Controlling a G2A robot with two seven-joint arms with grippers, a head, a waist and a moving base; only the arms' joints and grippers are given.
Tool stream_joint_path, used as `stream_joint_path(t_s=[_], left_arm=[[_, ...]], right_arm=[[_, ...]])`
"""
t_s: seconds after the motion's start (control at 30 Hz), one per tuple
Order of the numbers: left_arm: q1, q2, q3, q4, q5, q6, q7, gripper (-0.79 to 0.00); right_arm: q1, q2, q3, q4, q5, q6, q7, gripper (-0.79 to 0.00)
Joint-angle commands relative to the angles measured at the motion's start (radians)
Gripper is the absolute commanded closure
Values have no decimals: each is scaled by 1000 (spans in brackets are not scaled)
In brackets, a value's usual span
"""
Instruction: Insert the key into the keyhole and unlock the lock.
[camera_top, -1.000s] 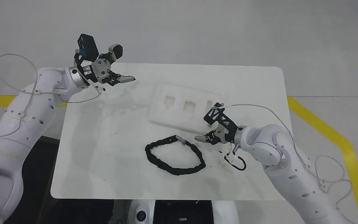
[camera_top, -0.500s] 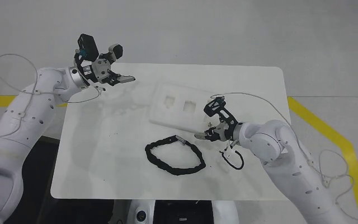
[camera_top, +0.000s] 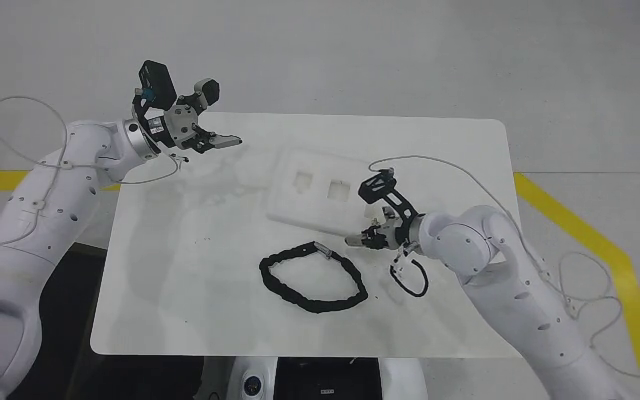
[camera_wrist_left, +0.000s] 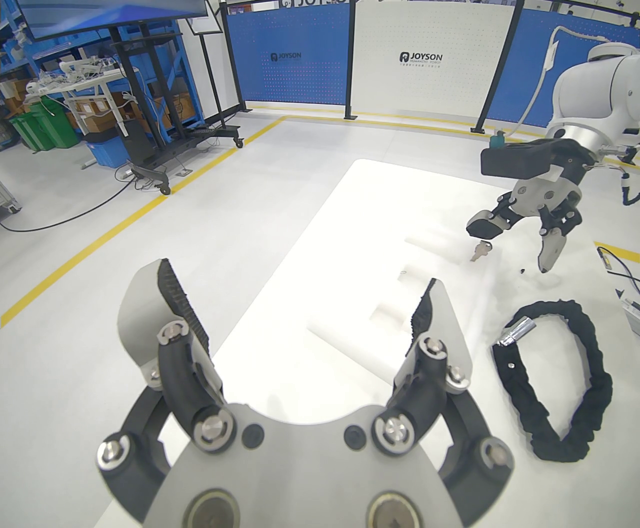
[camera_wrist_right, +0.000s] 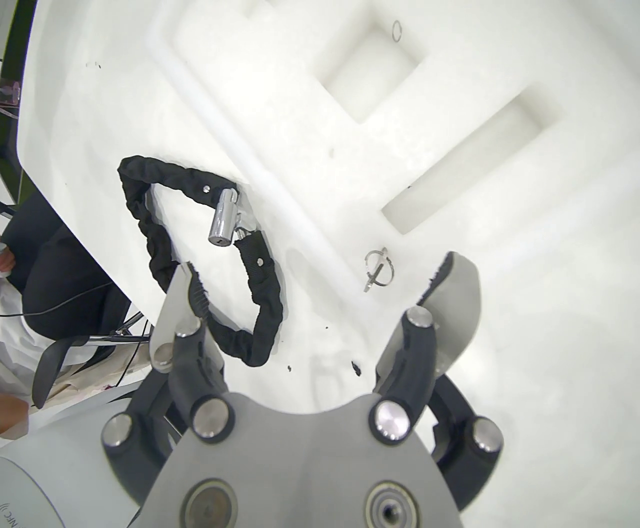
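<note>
While right end effector (camera_wrist_right: 320, 272) hangs open, small silver ringed key (camera_wrist_right: 378, 270) lies beneath

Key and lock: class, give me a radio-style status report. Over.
Left gripper open, at table corner. Right gripper open over key, ungripped. Chain lock alongside, nothing blocking.

Top looks down; 2 wrist views share chain lock (camera_wrist_left: 602, 385).
</note>
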Motion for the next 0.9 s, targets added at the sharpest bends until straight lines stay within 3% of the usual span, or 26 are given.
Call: stream_joint_path(t_s=[0.0,0.23,0.87], left_arm=[[0,0,0,0,0,0,0,-785],[0,0,0,0,0,0,0,-785],[0,0,0,0,0,0,0,-785]], right_arm=[[8,-1,-9,6,-18,16,16,-570],[34,-6,-35,29,-87,72,50,-406],[61,-16,-59,21,-168,105,74,-317]])
